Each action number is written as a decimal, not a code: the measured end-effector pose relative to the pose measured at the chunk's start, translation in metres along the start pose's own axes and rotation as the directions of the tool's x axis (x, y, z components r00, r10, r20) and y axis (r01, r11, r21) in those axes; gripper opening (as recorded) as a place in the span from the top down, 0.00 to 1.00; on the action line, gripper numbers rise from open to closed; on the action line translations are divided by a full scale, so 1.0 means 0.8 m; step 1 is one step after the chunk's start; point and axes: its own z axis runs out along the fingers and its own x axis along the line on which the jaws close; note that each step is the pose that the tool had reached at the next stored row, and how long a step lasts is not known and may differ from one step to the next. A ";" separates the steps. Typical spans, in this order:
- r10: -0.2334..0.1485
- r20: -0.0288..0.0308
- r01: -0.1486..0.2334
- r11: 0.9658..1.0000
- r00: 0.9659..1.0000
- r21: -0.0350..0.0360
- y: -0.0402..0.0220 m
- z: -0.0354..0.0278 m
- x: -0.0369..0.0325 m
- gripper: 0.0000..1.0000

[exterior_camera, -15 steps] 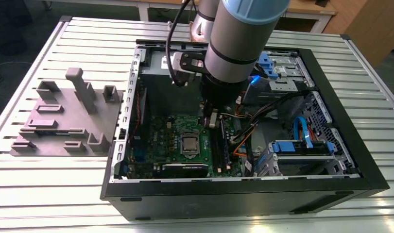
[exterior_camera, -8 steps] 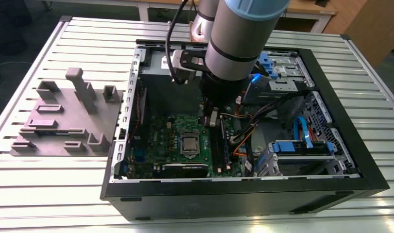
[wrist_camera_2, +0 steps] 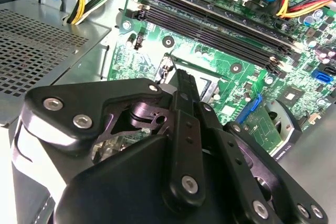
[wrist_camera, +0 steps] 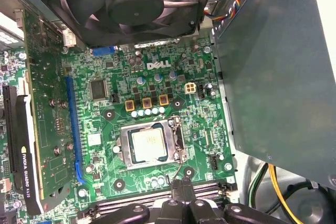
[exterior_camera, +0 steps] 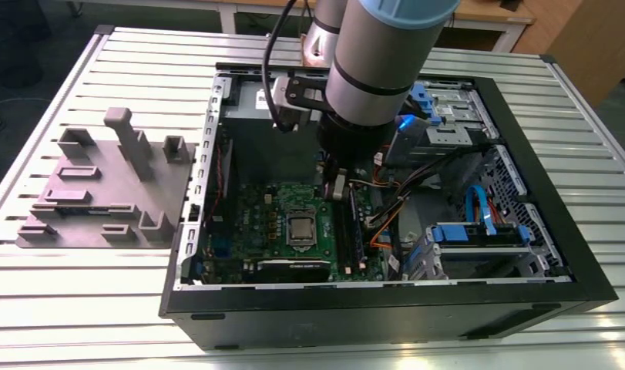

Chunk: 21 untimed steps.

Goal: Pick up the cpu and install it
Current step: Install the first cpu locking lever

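1. The robot arm's claw [wrist_camera: 182,186] hangs inside an open computer case [exterior_camera: 559,193]. Its two fingers appear pressed together with nothing between them.
2. The cpu [wrist_camera: 148,144] lies flat in its socket frame [wrist_camera: 125,153] on the green board [wrist_camera: 105,124], just beyond the claw's tip and lower than it. The claw is not touching it. In the exterior view the chip [exterior_camera: 302,229] sits near the claw [exterior_camera: 338,187], a little toward the case's open front.
3. The black memory slots [wrist_camera_2: 210,19] run right beneath the claw. In the second wrist view the claw [wrist_camera_2: 185,85] points down toward the socket's edge.
4. Risk: with the tip this close to the socket's thin wire lever [wrist_camera: 181,161], a sideways drift could snag or bend it.
5. Risk: a descent with the fingers together would probably press on the chip's metal top instead of straddling it, loading the socket contacts underneath.
6. Risk: the fan [wrist_camera: 131,3] and the dark metal box [wrist_camera: 273,77] lie further out from the claw, on either side. A wide swing of the wrist could strike one of them or catch the yellow cables [wrist_camera: 273,182].
7. Writing: white lettering sits on the board between fan and socket. The graphics card [wrist_camera: 21,145] has a printed edge strip, and the chip's top has faint markings.
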 end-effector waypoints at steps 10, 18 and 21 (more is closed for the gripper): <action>0.000 0.000 0.000 1.000 1.000 0.000 0.0004 -0.0047 -0.0005 0.90; -0.001 0.000 0.001 1.000 1.000 0.000 0.0004 -0.0047 -0.0005 0.90; -0.036 -0.003 0.036 0.999 0.999 -0.002 0.0006 -0.0047 -0.0004 0.90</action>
